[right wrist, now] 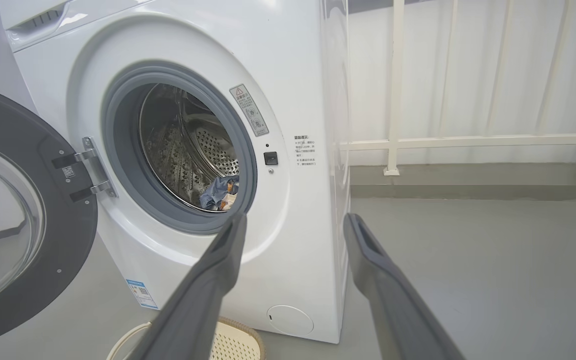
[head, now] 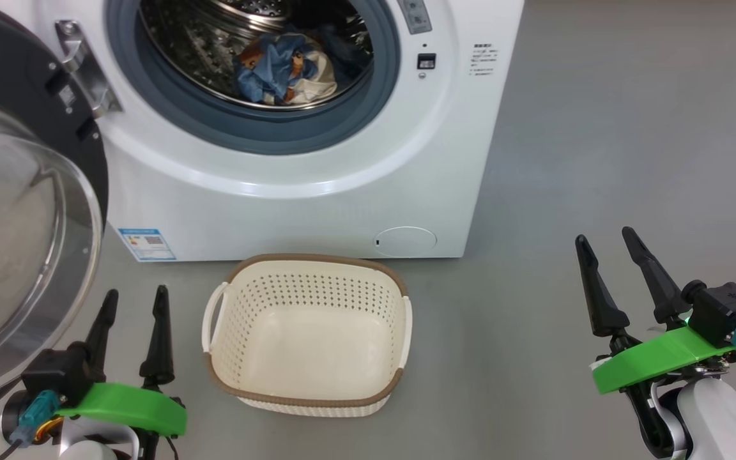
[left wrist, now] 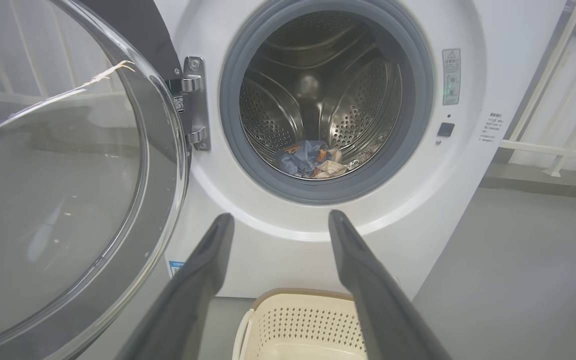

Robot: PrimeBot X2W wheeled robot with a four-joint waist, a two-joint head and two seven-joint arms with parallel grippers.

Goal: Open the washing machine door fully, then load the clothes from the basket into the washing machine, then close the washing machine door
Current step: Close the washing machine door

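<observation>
Round glossy black-rimmed washing machine door (head: pixel 23 223) hanging open, left of frame. Crumpled blue bear-print clothes (head: pixel 285 70) lying in perforated steel drum (head: pixel 208 45), top centre. Perforated cream basket (head: pixel 317 259) sitting below on floor (head: pixel 598 128). Left end effector (head: pixel 137 292) and right end effector (head: pixel 604 235) standing spread, gripping nothing.

A warning-triangle sticker (right wrist: pixel 249 110) and a blue label (head: pixel 147 244) are showing on the washing machine (head: pixel 317 191), their print too small to read.

The washing machine door (head: pixel 20 249) stands wide open at the left. Blue bear-print clothes (head: pixel 282 70) lie bunched inside the white washing machine (head: pixel 304 185) — the cream basket (head: pixel 307 297) sits empty before it.
</observation>
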